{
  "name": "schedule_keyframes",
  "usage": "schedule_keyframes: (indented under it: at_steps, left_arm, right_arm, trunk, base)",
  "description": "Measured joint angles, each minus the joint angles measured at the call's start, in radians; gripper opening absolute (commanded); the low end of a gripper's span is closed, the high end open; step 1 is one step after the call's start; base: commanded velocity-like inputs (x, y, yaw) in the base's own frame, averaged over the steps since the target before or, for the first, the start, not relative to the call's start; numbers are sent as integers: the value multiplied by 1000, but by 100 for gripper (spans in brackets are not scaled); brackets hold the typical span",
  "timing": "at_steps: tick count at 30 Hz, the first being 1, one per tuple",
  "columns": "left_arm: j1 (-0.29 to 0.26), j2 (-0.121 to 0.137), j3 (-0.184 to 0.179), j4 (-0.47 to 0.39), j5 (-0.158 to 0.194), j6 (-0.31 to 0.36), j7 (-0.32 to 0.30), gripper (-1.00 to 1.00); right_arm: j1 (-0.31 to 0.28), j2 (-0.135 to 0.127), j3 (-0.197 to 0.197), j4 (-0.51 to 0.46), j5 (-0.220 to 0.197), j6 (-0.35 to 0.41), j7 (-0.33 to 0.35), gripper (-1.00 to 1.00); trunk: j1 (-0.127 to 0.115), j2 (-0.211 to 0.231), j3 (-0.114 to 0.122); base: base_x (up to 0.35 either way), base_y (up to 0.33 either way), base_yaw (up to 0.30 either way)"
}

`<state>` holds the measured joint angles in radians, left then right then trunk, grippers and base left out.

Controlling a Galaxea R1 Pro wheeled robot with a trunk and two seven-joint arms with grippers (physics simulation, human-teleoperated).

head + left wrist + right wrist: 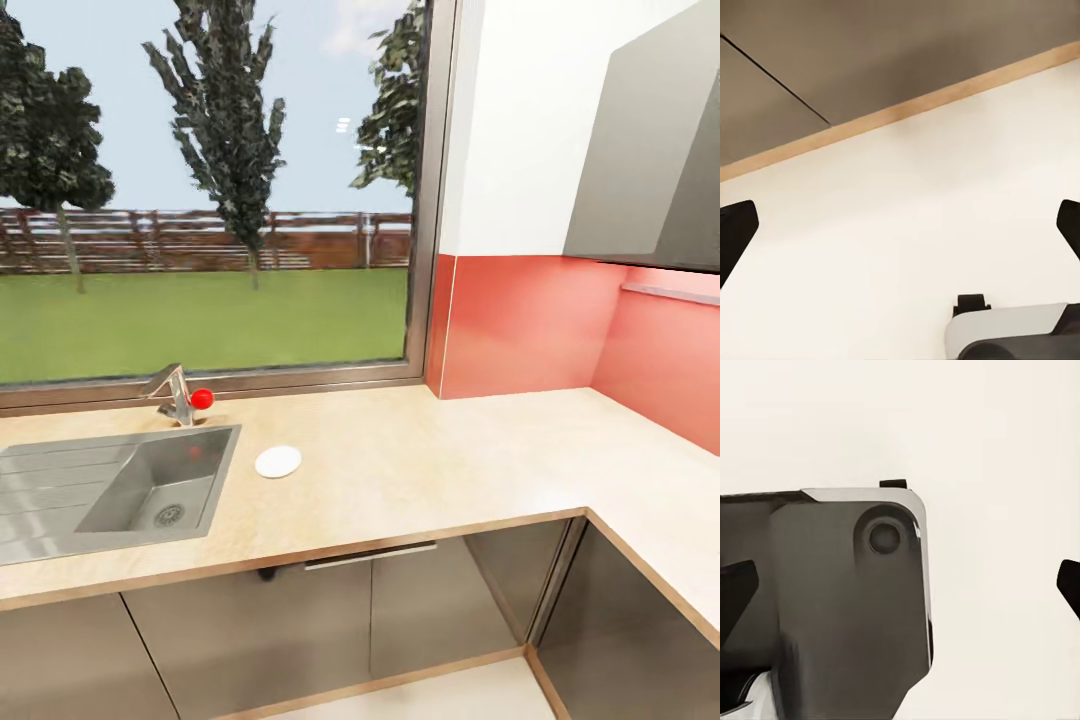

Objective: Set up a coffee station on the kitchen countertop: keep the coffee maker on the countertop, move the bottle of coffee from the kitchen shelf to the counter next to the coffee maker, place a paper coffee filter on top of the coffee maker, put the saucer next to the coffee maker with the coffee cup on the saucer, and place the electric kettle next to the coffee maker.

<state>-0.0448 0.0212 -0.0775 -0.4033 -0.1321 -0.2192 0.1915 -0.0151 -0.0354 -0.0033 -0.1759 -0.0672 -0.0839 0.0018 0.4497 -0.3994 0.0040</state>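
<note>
The kitchen countertop [420,470] is a light-wood L-shaped worktop under a large window, seen in the head view. The saucer [278,461], a small flat white plate, lies on it just right of the sink and has nothing on it. A thin grey kitchen shelf [668,292] runs along the red wall panel at the right, bare where it shows. My left gripper [900,232] is open above pale floor near a cabinet plinth. My right gripper [900,592] is open over the robot's dark base. The coffee maker, bottle of coffee, paper coffee filter, coffee cup and electric kettle are out of view.
An inset steel sink [120,490] with a faucet [180,395] and red knob sits at the counter's left. Grey cabinet fronts [400,610] run below. A grey wall cabinet [650,150] hangs at the upper right, over the counter's right leg.
</note>
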Motion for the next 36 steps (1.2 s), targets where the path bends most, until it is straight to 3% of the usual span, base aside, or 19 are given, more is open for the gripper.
schedule_keyframes:
  at_steps: [3, 11, 19, 21, 25, 30, 33, 35, 36]
  left_arm:
    - [5, 2, 1, 8, 0, -1, 2, 100]
    - [6, -3, 4, -3, 5, -14, 7, 100]
    - [-3, -3, 37, -18, 8, -16, 7, 100]
    - [-4, -1, 45, -29, 8, -15, 8, 100]
    - [-1, 2, 51, -37, 8, -19, 3, 100]
    - [2, 6, 52, -43, 8, -60, -6, 100]
    - [6, 11, 52, -81, 9, -152, -21, 100]
    - [8, 13, 52, -151, 9, -193, -82, 100]
    - [10, 10, 84, -250, 89, -243, -159, 100]
  right_arm:
    - [0, 0, 4, -11, 2, 1, 3, 100]
    - [0, -4, 5, -147, 5, 3, 0, 100]
    - [0, 0, 8, -309, 7, 4, 3, 100]
    - [0, 3, 31, -371, 35, 6, 1, 100]
    - [0, 4, 90, -443, 132, 7, -2, 100]
    - [0, 9, 107, -467, 166, 3, 2, 100]
    - [0, 33, 110, -482, 159, -5, 3, 100]
    - [0, 79, 111, -550, 137, -21, 4, 100]
    - [0, 111, 110, -653, 31, -35, 3, 100]
  trunk:
    - [0, 0, 0]
    - [1, 0, 0]
    - [0, 0, 0]
    - [0, 0, 0]
    - [0, 0, 0]
    - [0, 0, 0]
    - [0, 0, 0]
    - [0, 0, 0]
    - [0, 0, 0]
  base:
    - [-76, 0, 0]
    - [-311, 0, 0]
    - [-306, 0, 0]
    - [-91, 0, 0]
    - [-34, 0, 0]
    - [-7, 0, 0]
    - [-1, 0, 0]
    - [0, 0, 0]
    - [0, 0, 0]
